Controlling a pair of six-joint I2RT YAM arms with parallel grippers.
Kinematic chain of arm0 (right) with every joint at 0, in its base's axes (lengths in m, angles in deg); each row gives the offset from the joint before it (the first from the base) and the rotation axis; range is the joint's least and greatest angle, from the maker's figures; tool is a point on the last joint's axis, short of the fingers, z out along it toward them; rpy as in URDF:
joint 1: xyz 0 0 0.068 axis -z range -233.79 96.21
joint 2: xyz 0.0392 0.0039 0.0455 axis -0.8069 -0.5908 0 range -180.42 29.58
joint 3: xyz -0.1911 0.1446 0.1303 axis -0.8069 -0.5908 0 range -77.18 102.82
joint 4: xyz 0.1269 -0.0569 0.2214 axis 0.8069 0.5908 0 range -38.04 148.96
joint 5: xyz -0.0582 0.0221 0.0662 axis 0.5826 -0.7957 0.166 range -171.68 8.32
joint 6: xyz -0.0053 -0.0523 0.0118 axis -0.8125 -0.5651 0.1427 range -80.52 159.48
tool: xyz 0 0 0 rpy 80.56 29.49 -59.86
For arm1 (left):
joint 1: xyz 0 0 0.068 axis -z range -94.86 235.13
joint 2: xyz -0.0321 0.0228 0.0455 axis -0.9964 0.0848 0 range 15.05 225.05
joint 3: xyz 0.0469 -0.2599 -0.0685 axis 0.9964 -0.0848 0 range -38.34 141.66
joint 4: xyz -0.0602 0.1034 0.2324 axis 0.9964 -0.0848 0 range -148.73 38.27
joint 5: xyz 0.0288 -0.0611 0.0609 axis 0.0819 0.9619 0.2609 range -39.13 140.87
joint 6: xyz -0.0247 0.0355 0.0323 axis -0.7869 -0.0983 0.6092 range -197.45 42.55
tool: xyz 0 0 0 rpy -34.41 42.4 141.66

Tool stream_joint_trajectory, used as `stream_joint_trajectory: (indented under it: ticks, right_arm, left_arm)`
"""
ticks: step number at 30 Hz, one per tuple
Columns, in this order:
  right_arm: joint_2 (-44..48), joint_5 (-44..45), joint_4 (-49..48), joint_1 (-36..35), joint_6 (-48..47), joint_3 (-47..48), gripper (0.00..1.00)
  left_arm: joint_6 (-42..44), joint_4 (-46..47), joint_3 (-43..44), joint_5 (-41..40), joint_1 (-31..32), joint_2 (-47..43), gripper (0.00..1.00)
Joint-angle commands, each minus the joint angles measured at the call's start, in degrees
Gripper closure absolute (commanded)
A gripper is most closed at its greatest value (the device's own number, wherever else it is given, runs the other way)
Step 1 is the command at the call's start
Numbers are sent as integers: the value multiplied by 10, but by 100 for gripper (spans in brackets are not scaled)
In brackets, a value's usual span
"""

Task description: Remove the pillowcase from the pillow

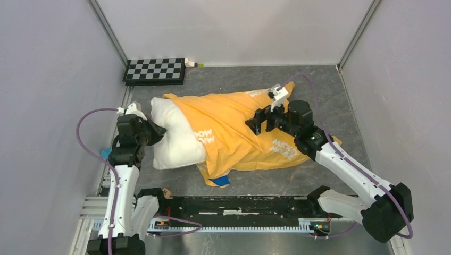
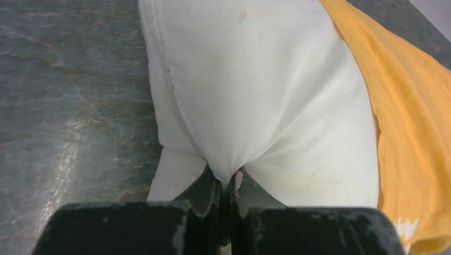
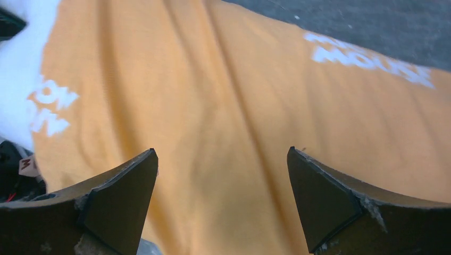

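Note:
The white pillow (image 1: pixel 173 135) lies on the dark table, its left end bare and sticking out of the orange-yellow pillowcase (image 1: pixel 234 133), which covers the rest; white lettering faces up, and a bit of blue shows at the front edge. My left gripper (image 1: pixel 159 131) is shut on a pinch of the pillow's left end; the left wrist view shows the pillow (image 2: pixel 255 85) puckered between the jaws of the left gripper (image 2: pixel 228 183). My right gripper (image 1: pixel 258 122) is open, hovering over the pillowcase's middle; the right wrist view shows the pillowcase (image 3: pixel 223 106) under the right gripper (image 3: pixel 222 154), empty.
A checkerboard (image 1: pixel 155 70) and a small object (image 1: pixel 192 64) lie at the back left. Grey walls close in left, right and back. A black rail (image 1: pixel 239 204) runs along the near edge between the arm bases.

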Motion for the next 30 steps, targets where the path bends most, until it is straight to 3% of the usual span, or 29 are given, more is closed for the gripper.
stream_joint_trajectory:
  ticks: [1,7,15,19,23,24,30]
  right_arm:
    - [-21,104,14,-100,-79,75,2]
    - [-100,189,37,-206,-126,158,2]
    - [-188,254,49,-255,-154,223,16]
    - [-204,279,44,-259,-150,222,46]
    - [-206,344,40,-259,-133,219,95]
    - [-203,368,38,-259,-132,216,99]
    - [-179,563,46,-247,-110,198,100]
  left_arm:
    - [63,71,-13,195,4,-12,98]
    - [75,65,-14,236,7,-6,98]
    - [79,58,-18,218,11,-29,98]
    - [79,57,-17,214,12,-34,98]
    - [84,47,-13,199,13,-37,98]
    - [84,45,-13,194,13,-38,98]
    - [85,32,-11,164,13,-49,98]
